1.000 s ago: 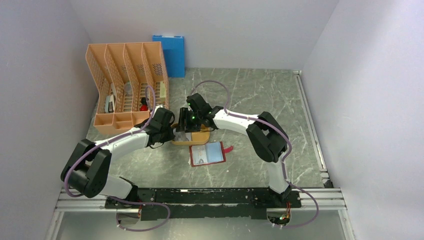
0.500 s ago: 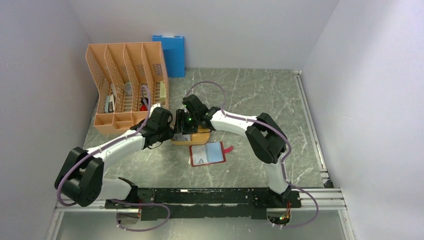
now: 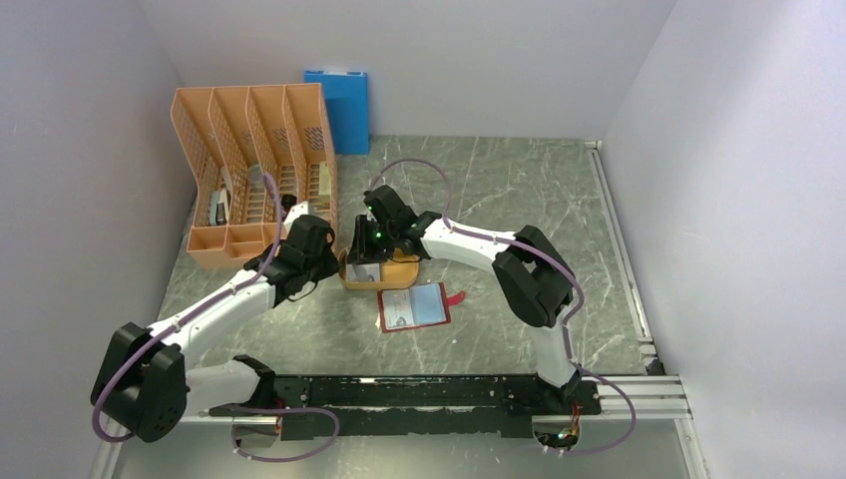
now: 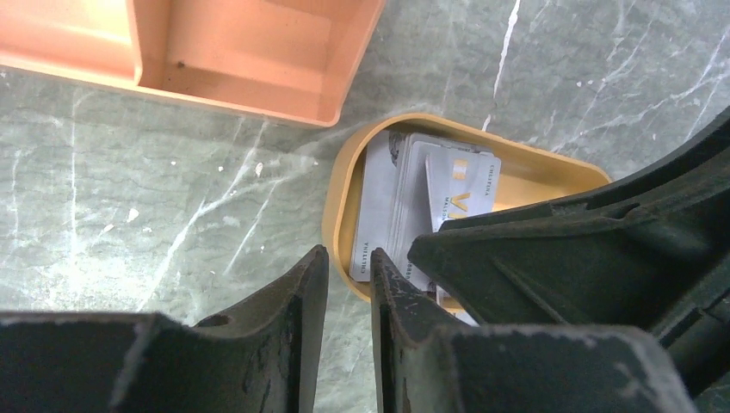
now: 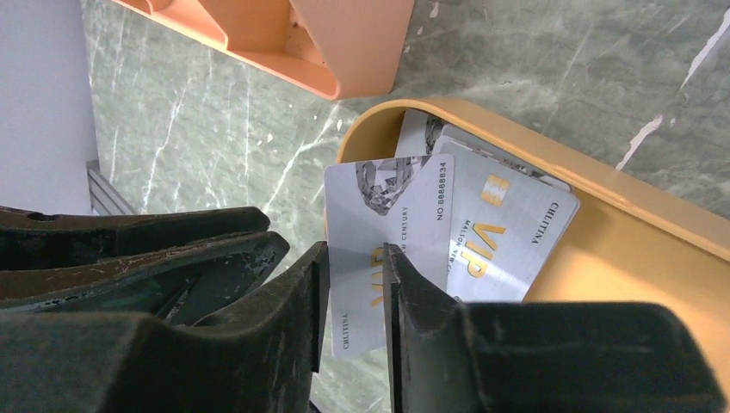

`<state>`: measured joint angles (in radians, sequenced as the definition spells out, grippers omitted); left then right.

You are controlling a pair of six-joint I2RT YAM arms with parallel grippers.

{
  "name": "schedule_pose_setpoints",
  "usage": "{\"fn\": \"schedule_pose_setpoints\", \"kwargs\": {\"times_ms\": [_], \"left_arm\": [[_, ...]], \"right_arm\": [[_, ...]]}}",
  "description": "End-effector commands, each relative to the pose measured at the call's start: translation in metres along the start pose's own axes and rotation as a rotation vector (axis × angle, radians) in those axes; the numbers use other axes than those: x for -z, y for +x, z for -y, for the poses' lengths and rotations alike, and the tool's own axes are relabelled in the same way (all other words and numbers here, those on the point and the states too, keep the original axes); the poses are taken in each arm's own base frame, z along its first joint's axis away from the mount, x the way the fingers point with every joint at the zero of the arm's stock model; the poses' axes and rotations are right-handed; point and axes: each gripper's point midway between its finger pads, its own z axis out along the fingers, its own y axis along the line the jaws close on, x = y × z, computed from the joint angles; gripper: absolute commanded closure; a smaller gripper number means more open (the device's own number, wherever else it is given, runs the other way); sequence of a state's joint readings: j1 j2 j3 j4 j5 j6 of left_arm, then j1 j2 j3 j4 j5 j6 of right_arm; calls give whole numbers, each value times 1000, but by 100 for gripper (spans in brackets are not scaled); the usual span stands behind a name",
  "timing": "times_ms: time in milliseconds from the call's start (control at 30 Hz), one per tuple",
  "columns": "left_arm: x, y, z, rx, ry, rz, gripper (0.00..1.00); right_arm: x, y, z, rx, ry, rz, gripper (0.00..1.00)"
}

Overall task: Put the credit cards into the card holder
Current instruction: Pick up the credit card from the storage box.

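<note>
Several silver credit cards (image 4: 448,185) lie stacked in the orange oval tray (image 4: 340,189). In the right wrist view one credit card (image 5: 379,215) pokes out over the tray (image 5: 603,258) rim, above another VIP card (image 5: 508,224). My right gripper (image 5: 355,248) hovers right over that card, jaws a narrow gap apart, the card's face showing through the gap. My left gripper (image 4: 349,254) is at the tray's left rim, slightly open and empty. The card holder (image 3: 414,306) lies open just in front of the tray (image 3: 399,282), with my left gripper (image 3: 337,261) and right gripper (image 3: 364,257) meeting at the tray's left end.
An orange file organiser (image 3: 254,170) stands at the back left, its base close to the tray (image 4: 241,43). A blue folder (image 3: 339,105) leans on the back wall. A metal rail (image 3: 449,389) runs along the near edge.
The left arm's elbow has swung out to the left and its gripper has drawn back a little from the tray. The right gripper has stayed over the tray's left end.
</note>
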<state>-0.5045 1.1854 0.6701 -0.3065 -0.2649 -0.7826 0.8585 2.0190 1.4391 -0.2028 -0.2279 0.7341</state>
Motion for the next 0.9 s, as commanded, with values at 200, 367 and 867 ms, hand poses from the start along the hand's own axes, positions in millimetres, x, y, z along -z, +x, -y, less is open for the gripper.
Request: {"fn": "schedule_pose_setpoints", "kwargs": {"times_ms": [200,367,867], "left_arm": [[4,-8,-9,11,-33,24,70],[5,-14,-7,7,-31,38,70],[17,-27,-2,11,-20,68,71]], "right_arm": [[15,-6,11,56,90,17,83],[23,-9,17,84,133,32,91],[48,-22,13,107,138,86,100]]}}
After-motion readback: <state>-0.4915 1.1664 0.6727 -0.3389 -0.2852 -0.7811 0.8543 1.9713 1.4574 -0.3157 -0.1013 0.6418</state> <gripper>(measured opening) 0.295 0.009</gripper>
